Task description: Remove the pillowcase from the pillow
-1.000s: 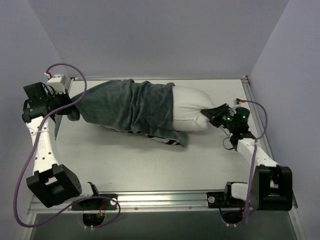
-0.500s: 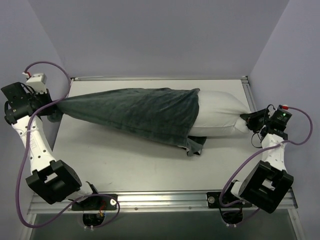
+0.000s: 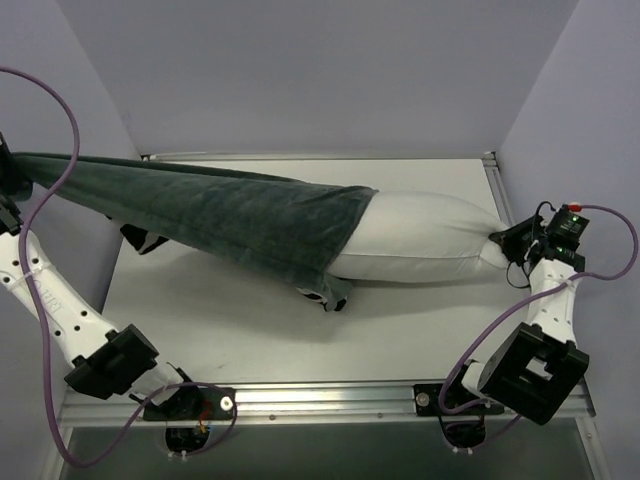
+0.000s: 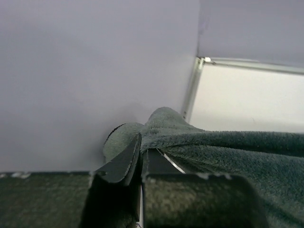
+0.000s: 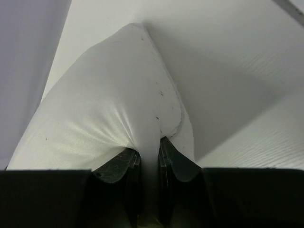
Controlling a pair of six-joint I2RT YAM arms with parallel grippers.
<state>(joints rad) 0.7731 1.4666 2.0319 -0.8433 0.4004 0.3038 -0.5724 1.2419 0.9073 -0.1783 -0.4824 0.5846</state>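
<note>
A pillow and its cover are shown stretched between two robot arms across a pale bench (image 3: 250, 340). The pillowcase (image 3: 230, 215), with its plain grey-green face outward, is held taut in a long band from the far left edge of the overhead view to roughly the middle of the bench. There its open end is wrapped around the pillow (image 3: 420, 245), and a little black-and-white striping is glimpsed at the lower hem. The left part of the pillow is hidden inside the cover, while the white right part is laid bare along the right of the bench. In the left wrist view, the left hand (image 4: 141, 151) is seen clamped tight on a bunched fold of the pillowcase, close to the left wall. In the right wrist view, the right hand (image 5: 148, 149) is seen pinched shut on the pillow's gathered corner. The step in hand is judged to be the pulling apart: the pillow is anchored on the right and the cover is drawn off to the left, with the task perhaps halfway done. More leftward or upward travel is called for next, though little room appears to be left on that side, so a fresh grip nearer the open end may be needed. The bench is enclosed by plain lilac walls (image 3: 300, 70), a metal rail (image 3: 330, 395) is fitted along its near edge, and a purple cable (image 3: 76, 128) is looped above the left arm.
</note>
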